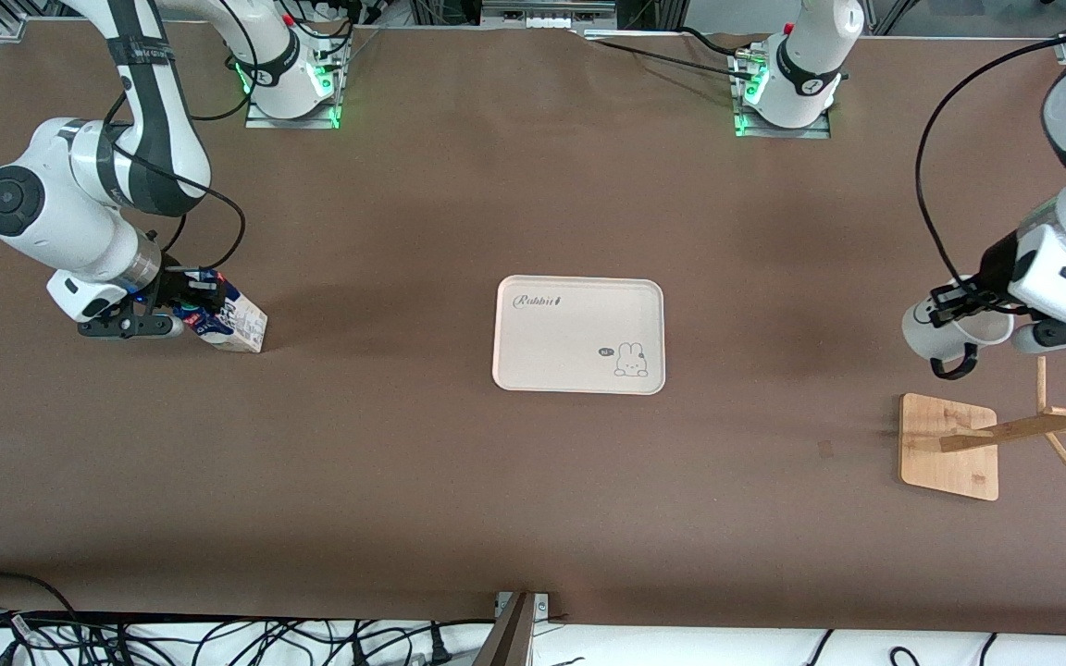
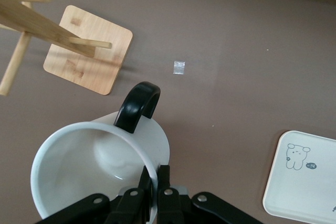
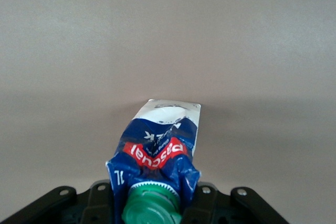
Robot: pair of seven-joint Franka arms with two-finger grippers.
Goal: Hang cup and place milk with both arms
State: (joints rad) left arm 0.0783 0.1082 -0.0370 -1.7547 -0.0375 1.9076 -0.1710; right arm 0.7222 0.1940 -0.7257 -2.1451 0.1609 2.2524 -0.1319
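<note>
My left gripper (image 1: pixel 957 308) is shut on the rim of the cup (image 1: pixel 945 335), a white mug with a black loop handle (image 2: pixel 137 106). It holds the cup tilted in the air, over the table beside the wooden rack (image 1: pixel 949 447). In the left wrist view the fingers (image 2: pixel 164 179) pinch the cup's wall (image 2: pixel 100 166). My right gripper (image 1: pixel 183 301) is shut on the top of the milk carton (image 1: pixel 235 324) at the right arm's end of the table. The carton is tilted and low; I cannot tell whether its base touches the table. Its green cap (image 3: pixel 152 208) and blue body (image 3: pixel 160 148) show in the right wrist view.
A white tray (image 1: pixel 579 305) with a rabbit print lies at the table's middle; its corner shows in the left wrist view (image 2: pixel 294 192). The rack has a square wooden base (image 2: pixel 86 48) and slanted pegs (image 2: pixel 31 19). A small scrap (image 2: pixel 179 67) lies on the table near the base.
</note>
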